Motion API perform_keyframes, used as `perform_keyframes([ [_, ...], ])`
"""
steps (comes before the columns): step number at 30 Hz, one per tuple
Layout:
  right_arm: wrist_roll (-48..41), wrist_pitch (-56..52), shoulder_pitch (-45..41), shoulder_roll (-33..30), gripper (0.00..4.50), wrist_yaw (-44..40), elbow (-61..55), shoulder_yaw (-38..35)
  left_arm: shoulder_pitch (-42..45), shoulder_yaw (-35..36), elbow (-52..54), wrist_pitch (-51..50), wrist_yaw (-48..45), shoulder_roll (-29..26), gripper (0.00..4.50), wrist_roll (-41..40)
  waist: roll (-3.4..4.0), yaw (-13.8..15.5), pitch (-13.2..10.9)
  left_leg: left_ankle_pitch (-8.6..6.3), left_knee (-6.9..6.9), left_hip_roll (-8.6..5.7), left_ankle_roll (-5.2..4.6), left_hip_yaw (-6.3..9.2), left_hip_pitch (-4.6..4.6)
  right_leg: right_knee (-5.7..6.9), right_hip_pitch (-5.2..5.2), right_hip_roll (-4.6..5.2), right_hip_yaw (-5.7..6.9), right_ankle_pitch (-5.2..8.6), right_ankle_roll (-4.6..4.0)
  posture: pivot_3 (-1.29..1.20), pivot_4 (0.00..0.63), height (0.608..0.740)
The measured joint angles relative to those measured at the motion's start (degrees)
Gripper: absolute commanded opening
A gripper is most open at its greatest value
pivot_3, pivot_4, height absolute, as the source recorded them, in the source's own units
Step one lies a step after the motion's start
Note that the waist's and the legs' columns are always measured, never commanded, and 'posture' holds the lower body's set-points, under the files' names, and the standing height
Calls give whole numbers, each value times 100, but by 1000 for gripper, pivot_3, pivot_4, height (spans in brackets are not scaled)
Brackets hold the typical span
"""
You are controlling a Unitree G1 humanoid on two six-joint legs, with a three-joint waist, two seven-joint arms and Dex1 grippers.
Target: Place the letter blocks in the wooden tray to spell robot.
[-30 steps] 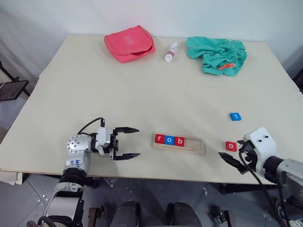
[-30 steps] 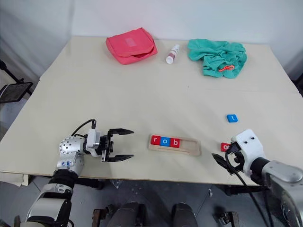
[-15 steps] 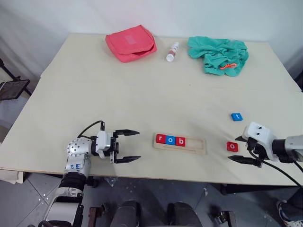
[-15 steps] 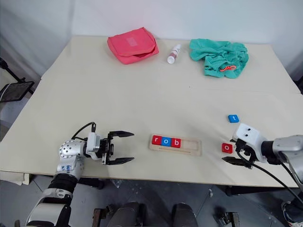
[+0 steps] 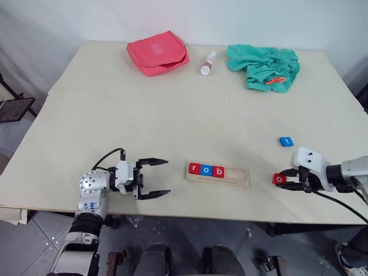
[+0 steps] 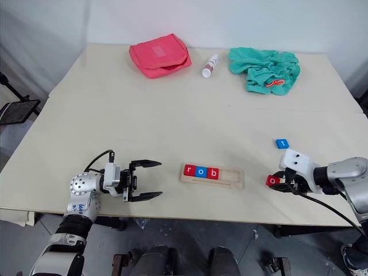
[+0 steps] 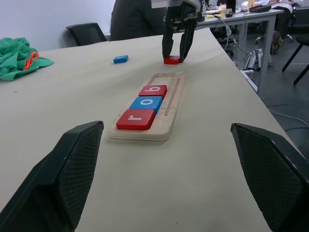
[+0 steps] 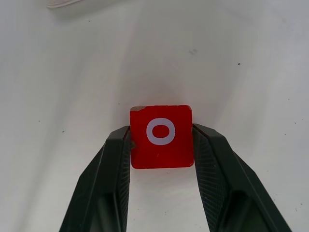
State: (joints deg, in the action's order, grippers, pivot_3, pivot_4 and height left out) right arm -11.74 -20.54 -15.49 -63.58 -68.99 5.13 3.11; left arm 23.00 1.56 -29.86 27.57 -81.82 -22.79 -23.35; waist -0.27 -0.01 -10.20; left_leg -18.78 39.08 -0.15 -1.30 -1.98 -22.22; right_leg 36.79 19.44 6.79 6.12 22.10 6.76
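Clamped on the red "o" tile (image 8: 161, 137) on the table (image 5: 172, 109), right gripper (image 5: 286, 181) just right of the wooden tray (image 5: 218, 174), empty slots nearest; left gripper (image 5: 154, 178) spread empty, opposite end.

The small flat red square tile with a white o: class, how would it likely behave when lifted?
The small flat red square tile looks rigid, so it probably won't bend. Its straight edges meet the right gripper fingers squarely, so slipping seems unlikely. Being flat, it shouldn't roll.
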Motion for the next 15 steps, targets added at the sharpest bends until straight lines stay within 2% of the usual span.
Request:
perform_keyframes([
  [4, -55, -525, -200, -2, 1450, -19, -589, 8, 4, 0, -4, 3, 0, 2, 4500, 0, 1, -12, 0, 0, 0, 2, 0, -3, 0, 2, 4, -1, -2, 0, 0, 0, 150, 740],
  [9, -262, -1406, -1001, 125, 1450, -2, -1419, 110, 53, -7, -33, 43, 11, 47, 4500, 8, 0, -3, 0, 0, 1, 2, 1, 6, -2, -1, 2, 2, -12, 0, 0, 0, 150, 740],
  [12, -270, -1723, -1382, 493, 1450, 101, -1562, 405, 64, -2, -46, 86, 48, 78, 4500, 15, 0, 1, 0, 0, 1, -1, 1, 12, -7, -1, 3, 5, -13, 0, 0, 0, 150, 740],
  [15, -260, -1909, -1654, 979, 1450, 111, -1726, 1020, 51, -27, -39, 143, 61, 190, 4500, 20, 0, 2, 0, 0, 1, -2, 1, 18, -11, 1, 4, 5, -11, 0, 0, 0, 150, 740],
])
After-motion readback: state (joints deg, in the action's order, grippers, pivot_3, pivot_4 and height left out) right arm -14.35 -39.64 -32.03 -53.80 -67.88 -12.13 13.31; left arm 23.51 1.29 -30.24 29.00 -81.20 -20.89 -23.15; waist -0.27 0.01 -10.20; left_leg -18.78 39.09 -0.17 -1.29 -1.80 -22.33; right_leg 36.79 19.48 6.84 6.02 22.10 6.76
